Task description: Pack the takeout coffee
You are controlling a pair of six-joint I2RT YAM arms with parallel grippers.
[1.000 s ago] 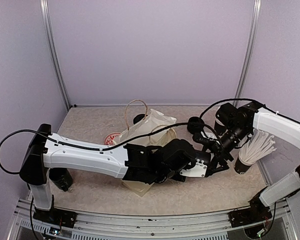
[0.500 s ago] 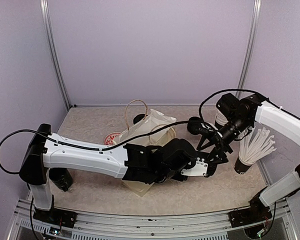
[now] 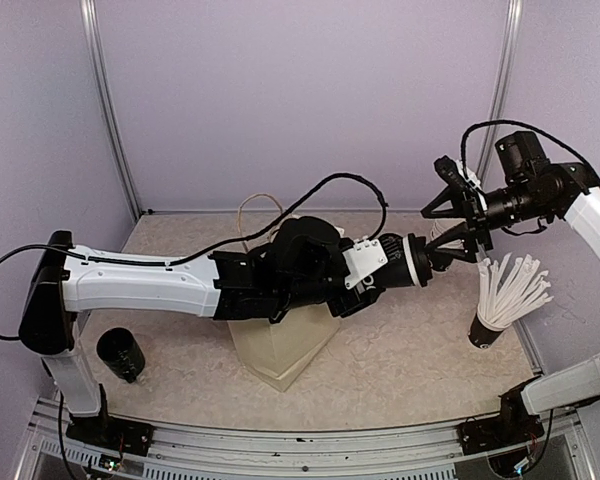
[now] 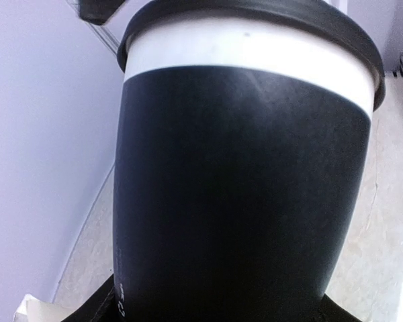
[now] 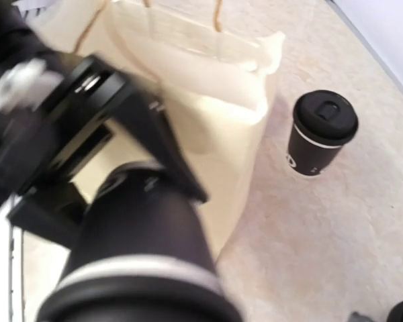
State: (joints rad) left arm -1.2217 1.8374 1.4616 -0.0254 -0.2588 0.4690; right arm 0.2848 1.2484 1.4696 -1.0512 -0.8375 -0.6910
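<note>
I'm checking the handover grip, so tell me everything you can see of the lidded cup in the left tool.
The cup is black, paper-looking, with a white band below its fitted black lid and faint pale print low on its side. The left tool grips its body and holds it sideways in the air, lid end toward the open right tool. Whether the right tool touches it is unclear.

The left arm (image 3: 140, 290) and right arm (image 3: 598, 218) share one build: smooth white shells over the long links, matte black joint housings (blocky at the shoulders). A thin black cable (image 3: 330, 185) loops loosely along each. The right hand (image 3: 436, 236) is black, its fingers braced like open triangles.
</note>
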